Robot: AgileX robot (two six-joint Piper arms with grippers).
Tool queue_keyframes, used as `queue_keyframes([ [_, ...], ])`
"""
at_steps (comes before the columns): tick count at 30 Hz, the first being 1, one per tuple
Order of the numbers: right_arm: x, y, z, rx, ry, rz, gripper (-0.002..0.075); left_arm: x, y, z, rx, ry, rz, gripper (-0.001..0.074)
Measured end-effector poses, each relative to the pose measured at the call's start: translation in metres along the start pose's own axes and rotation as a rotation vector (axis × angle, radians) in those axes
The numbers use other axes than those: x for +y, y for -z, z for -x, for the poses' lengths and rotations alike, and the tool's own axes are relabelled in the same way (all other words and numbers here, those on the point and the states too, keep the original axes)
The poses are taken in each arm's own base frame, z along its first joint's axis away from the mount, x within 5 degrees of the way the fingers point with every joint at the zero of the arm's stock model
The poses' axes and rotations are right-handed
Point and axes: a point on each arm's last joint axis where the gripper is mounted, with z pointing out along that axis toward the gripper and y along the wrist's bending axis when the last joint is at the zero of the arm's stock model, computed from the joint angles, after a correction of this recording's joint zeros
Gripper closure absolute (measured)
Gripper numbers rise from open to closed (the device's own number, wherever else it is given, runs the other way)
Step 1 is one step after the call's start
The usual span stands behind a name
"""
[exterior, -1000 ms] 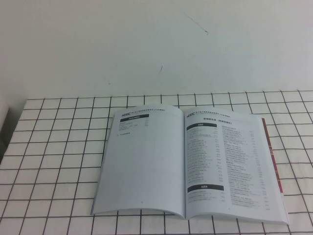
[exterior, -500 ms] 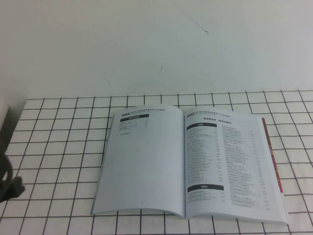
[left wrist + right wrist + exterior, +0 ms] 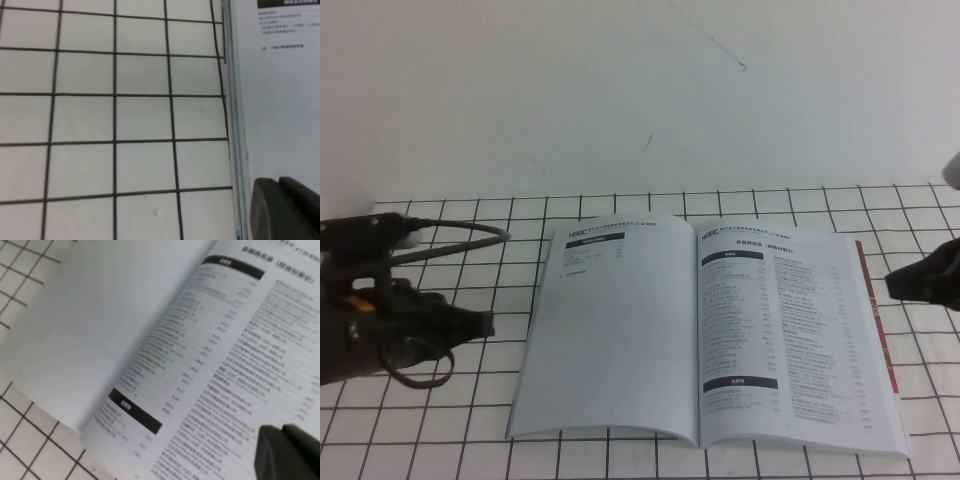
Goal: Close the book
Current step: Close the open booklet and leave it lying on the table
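Observation:
An open book (image 3: 620, 340) lies flat on the gridded table (image 3: 450, 230), white pages up and a red cover edge (image 3: 876, 320) along its right side. My left gripper (image 3: 485, 323) hovers just left of the book's left page edge, its fingers together and empty. In the left wrist view the left gripper (image 3: 278, 183) sits over the outer edge of the left page (image 3: 280, 100). My right gripper (image 3: 892, 285) is at the book's right edge, also shut with nothing in it. In the right wrist view the right gripper (image 3: 281, 432) hangs over the printed right page (image 3: 225, 365).
A plain white wall (image 3: 640, 90) rises behind the table. A black cable (image 3: 460, 238) loops off the left arm above the cloth. Gridded cloth shows on both sides of the book and in front of it.
Both arms have come into view: the left from the left side toward the book's left edge, the right from the right edge. The book has not moved.

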Motion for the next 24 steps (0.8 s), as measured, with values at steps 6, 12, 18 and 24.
queue_keyframes([
  [6, 0.002, -0.057, 0.004, 0.094, 0.026, 0.062, 0.0729, -0.010, -0.043, 0.006, 0.091, -0.047, -0.005, 0.0738],
  [12, 0.012, -0.108, -0.006, 0.179, 0.059, 0.063, 0.0729, -0.007, -0.080, 0.007, 0.144, -0.070, 0.017, 0.0738],
  [18, -0.003, -0.142, -0.026, 0.250, 0.018, 0.025, 0.0729, -0.005, -0.107, 0.002, 0.200, -0.037, 0.027, 0.0738],
  [24, -0.006, -0.150, -0.029, 0.263, -0.009, 0.035, 0.0729, -0.009, -0.124, -0.009, 0.286, -0.024, 0.015, 0.0738],
])
